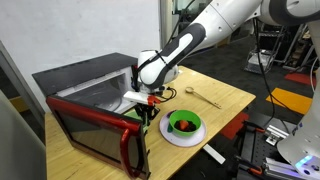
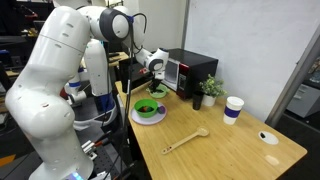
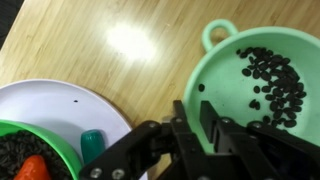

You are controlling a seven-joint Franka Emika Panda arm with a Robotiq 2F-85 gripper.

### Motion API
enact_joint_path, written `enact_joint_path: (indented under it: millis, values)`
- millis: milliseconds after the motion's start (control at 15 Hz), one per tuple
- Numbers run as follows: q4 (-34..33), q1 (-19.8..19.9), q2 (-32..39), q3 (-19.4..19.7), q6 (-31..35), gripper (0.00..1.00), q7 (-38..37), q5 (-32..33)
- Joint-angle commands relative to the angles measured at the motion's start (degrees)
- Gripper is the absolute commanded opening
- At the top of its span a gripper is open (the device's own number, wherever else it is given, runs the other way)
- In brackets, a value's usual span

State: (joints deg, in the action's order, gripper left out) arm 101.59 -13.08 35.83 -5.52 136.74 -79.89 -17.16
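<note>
The pincer (image 3: 198, 115) is nearest to a mint-green bowl (image 3: 218, 75). The bowl is pale and round, with a small loop handle on its far rim, and holds a scatter of small dark bits (image 3: 272, 78). It sits on the wooden counter (image 3: 120, 50), just beside a white plate (image 3: 60, 110). The pincer's black fingers (image 3: 186, 128) stand at the bowl's near rim with only a narrow gap between them. They do not pinch the rim but merely hover at it.

The wrist view alone shows the mint bowl and its contents clearly. It also shows a small teal thing (image 3: 92, 143) lying on the plate next to a darker green bowl (image 3: 10, 130). That bowl holds more dark bits and a red piece (image 3: 35, 168).

Both exterior views show what the wrist view leaves out. The pincer (image 1: 152, 100) hangs low between a black microwave (image 1: 85, 85), its red-edged door (image 1: 95, 130) swung open, and the plate (image 1: 185, 138). A wooden spoon (image 1: 203, 96) lies further along the counter (image 1: 225, 100). An exterior view adds a paper cup (image 2: 233, 108) and a small potted plant (image 2: 211, 90) beyond the microwave (image 2: 195, 70). In these views the arm partly hides the mint bowl.
</note>
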Motion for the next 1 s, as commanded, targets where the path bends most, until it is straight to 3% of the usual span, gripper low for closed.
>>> enact_joint_path:
  millis: [0, 400, 933]
  values:
    - [-2.10, -1.06, 1.06, 1.18, -1.86, 0.55, -1.15, 1.40]
    - [-0.52, -3.44, -0.63, 1.74, -1.11, 0.97, -3.55, 4.00]
    - [2.13, -6.05, -5.42, 1.27, -0.94, 1.00, -6.77, 9.03]
